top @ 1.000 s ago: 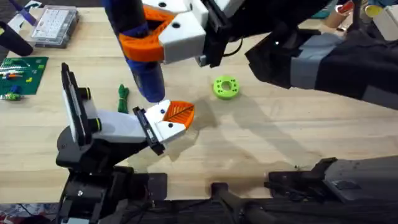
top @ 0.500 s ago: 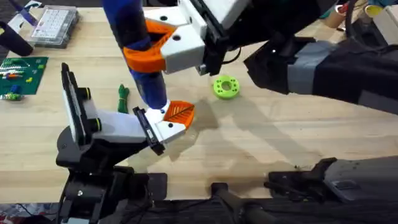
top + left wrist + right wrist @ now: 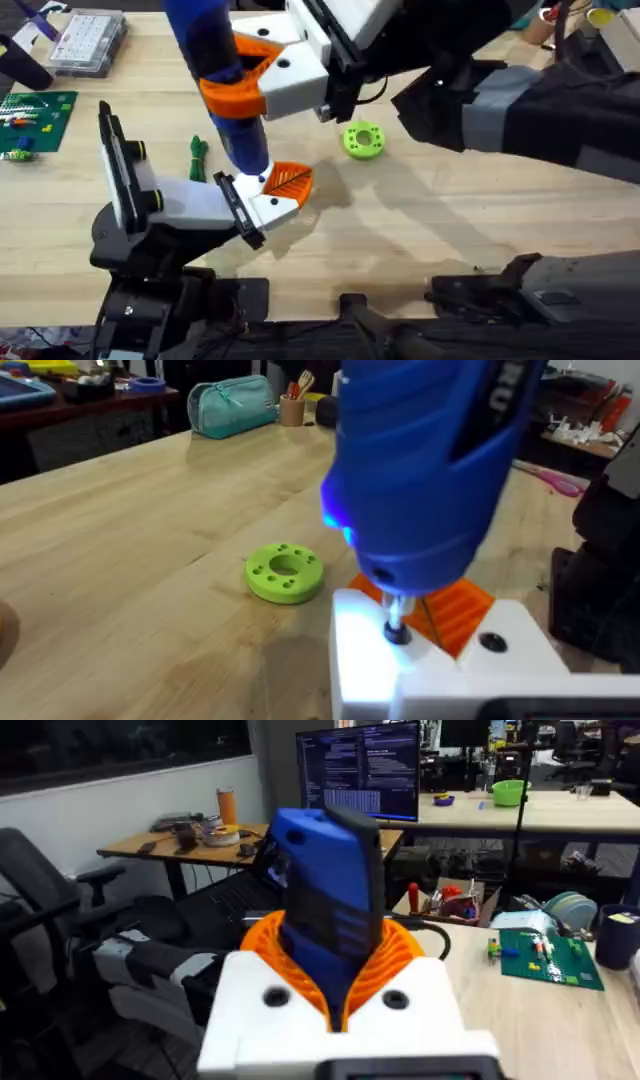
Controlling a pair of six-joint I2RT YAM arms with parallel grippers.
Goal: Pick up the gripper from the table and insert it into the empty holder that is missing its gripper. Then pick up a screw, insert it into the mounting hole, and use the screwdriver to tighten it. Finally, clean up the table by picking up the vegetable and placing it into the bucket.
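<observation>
Clamped around the blue screwdriver (image 3: 228,100), your right gripper (image 3: 262,72) has its orange pads (image 3: 392,952) pressed to both sides of the barrel — the right wrist view shows the body standing up between them. The left gripper is closed.

What your next move turns on is the tip. In the left wrist view the thin metal bit drops from the screwdriver's nose straight onto the white top of the seated gripper (image 3: 280,190), at what looks like the mounting hole, with a second dark hole just beside it. The tool's long axis is close to upright, leaning slightly, so keep your push along that axis; a sideways drift could walk the bit off. A blue light glows on the barrel, which suggests it is driving.

The gripper piece sits in the holder (image 3: 185,205), its orange ribbed pad pointing away from the black plate. Your right arm reaches from the upper right across the middle, high under the overhead camera, wrist angled down over the holder.

Still to come, by my reading — the vegetable (image 3: 197,158), lying on the table near the holder's far side, close beside the screwdriver. The green disc (image 3: 362,139) sits well apart on the right.
</observation>
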